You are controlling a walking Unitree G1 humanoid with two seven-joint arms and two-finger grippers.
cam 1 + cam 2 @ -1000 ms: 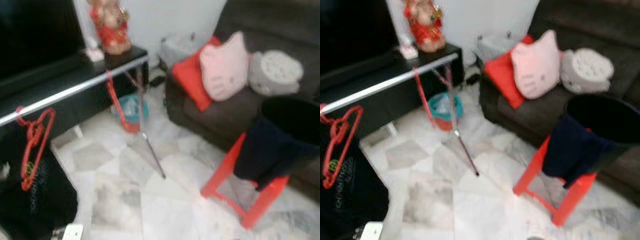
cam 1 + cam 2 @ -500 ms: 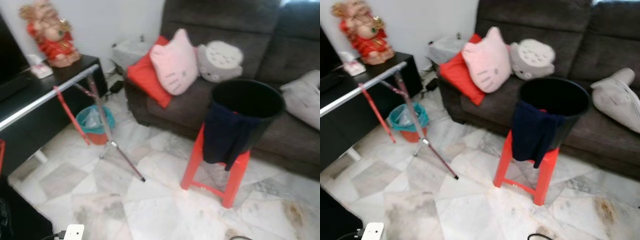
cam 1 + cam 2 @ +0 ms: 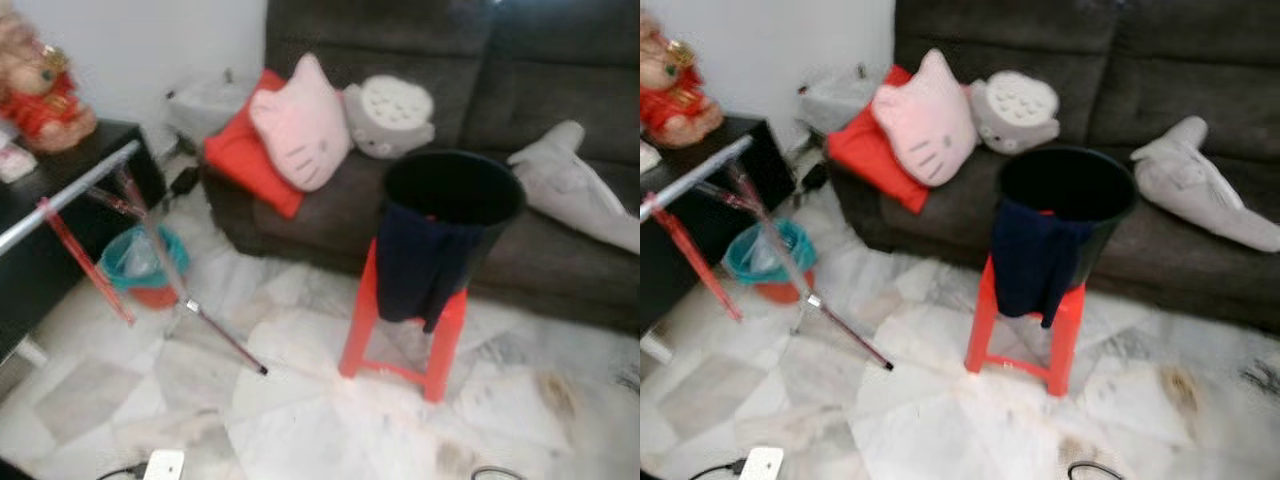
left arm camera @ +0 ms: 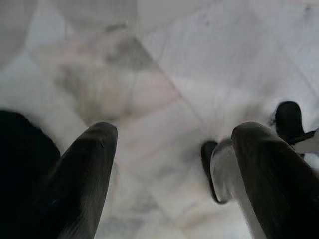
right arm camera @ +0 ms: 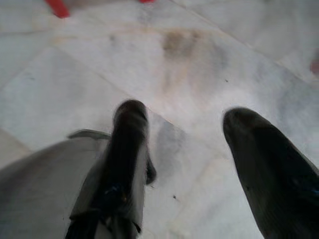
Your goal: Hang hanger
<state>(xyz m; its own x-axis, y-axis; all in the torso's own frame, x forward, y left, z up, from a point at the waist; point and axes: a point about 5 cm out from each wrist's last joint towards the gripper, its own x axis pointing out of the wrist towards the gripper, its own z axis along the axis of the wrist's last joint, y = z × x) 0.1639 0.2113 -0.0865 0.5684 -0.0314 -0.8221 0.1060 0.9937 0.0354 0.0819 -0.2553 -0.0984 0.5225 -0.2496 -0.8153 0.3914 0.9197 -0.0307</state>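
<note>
A home living room: dark sofa (image 3: 1160, 80) with cushions (image 3: 925, 118) at far side, marble floor (image 3: 940, 420), red stool (image 3: 1025, 320).

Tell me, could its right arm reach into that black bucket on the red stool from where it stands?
Probably not yet. The right gripper hangs open over bare floor, and the black bucket on the red stool stands well ahead with open floor between. Nothing blocks the way; the robot would likely need to step closer.
</note>
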